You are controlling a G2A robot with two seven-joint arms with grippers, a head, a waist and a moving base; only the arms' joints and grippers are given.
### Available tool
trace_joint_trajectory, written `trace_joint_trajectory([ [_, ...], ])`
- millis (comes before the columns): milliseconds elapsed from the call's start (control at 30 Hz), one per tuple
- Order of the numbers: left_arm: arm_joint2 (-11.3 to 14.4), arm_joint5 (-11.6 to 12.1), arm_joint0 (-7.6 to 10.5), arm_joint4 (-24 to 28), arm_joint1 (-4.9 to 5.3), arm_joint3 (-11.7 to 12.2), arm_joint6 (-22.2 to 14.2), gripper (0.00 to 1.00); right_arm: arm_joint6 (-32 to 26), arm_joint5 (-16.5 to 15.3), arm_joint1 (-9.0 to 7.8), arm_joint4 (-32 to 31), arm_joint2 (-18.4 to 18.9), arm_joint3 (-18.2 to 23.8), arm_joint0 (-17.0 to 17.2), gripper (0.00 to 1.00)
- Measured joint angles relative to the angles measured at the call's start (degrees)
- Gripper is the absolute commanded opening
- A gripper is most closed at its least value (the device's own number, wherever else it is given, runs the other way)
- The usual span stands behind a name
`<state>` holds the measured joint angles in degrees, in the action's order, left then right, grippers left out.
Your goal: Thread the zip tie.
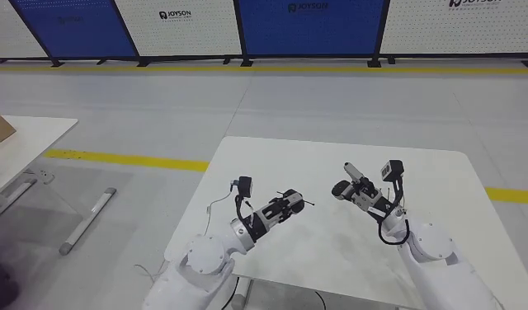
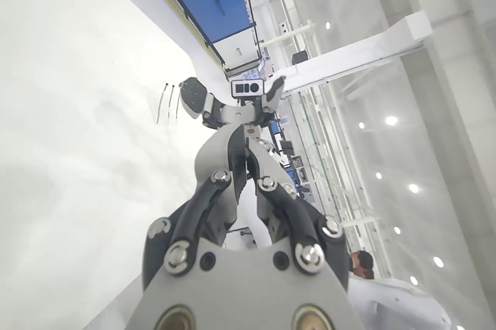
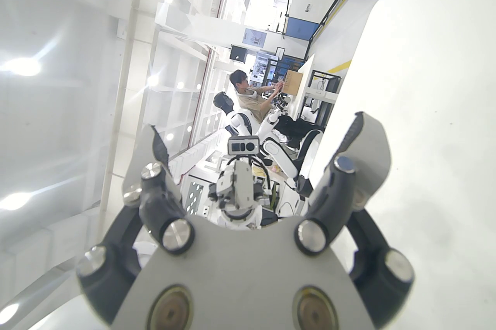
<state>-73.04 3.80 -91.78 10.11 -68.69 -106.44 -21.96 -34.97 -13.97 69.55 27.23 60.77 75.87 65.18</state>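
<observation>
Black zip ties [image 2: 169,103], three side by side, lie on the table [image 1: 429,178] ahead of the left gripper [image 2: 246,132], long axes roughly along its pointing direction. Nearer is the right gripper [image 3: 258,126]: spread wide, empty, one finger just beside them. Left fingers are closed; a pinched tie can't be made out.

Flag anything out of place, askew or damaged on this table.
Nothing stands out. Three zip ties lie side by side, roughly parallel, on the white table. The right hand is open and empty. No spill or damage shows.
</observation>
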Motion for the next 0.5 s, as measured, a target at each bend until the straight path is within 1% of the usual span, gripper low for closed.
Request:
trace_joint_trajectory([
  [33, 0.2, 0.1, 0.67, 0.6, -0.07, 1.4, 0.3, 0.00, 0.0, 0.0, 0.00, 0.0, 0.0, 0.0, 0.0, 1.00],
  [133, 1.0, 0.3, 1.91, 1.2, -0.22, 4.4, 1.0, 0.00, 0.0, 0.0, 0.00, 0.0, 0.0, 0.0, 0.0, 1.00],
  [233, 1.8, 0.0, 2.98, 0.2, -0.38, 7.1, 2.9, 0.00, 0.0, 0.0, 0.00, 0.0, 0.0, 0.0, 0.0, 1.00],
  [300, 2.0, -0.2, 3.11, -0.1, -0.40, 7.5, 3.2, 0.00, 0.0, 0.0, 0.00, 0.0, 0.0, 0.0, 0.0, 1.00],
  [500, 1.9, -0.2, 3.07, 0.0, -0.39, 7.4, 3.1, 0.00, 0.0, 0.0, 0.00, 0.0, 0.0, 0.0, 0.0, 1.00],
])
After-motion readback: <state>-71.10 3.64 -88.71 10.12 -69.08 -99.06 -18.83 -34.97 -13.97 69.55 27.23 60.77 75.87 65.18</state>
